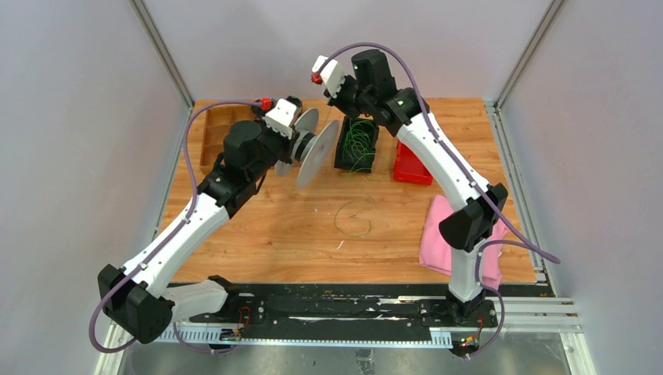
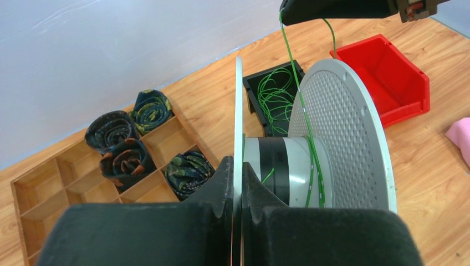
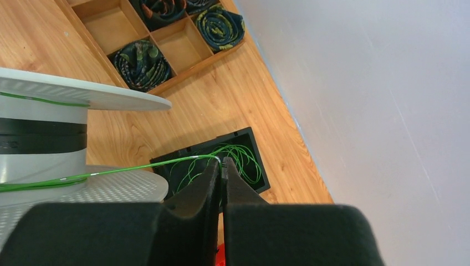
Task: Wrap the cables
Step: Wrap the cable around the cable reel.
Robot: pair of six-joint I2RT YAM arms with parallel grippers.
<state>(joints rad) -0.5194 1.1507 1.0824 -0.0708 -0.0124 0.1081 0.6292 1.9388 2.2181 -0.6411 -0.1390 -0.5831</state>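
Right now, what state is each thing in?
spool, held off the table, partly wound.
left end effector, shut on spool flange.
right end effector, shut on green cable.
black bin, holding loose cables.
red bin, empty.
stray cable, curled on the table.

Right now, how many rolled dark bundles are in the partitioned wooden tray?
4, in the partitioned wooden tray: far-corner bundle, its left neighbour, one nearer, one at the right corner. The left tool hides part of the tray; more possible.

Spool (image 1: 317, 150) left of bin (image 1: 356, 169) holding cables (image 1: 360, 141), another bin (image 1: 412, 169) right, divided tray (image 1: 213, 134) far left.
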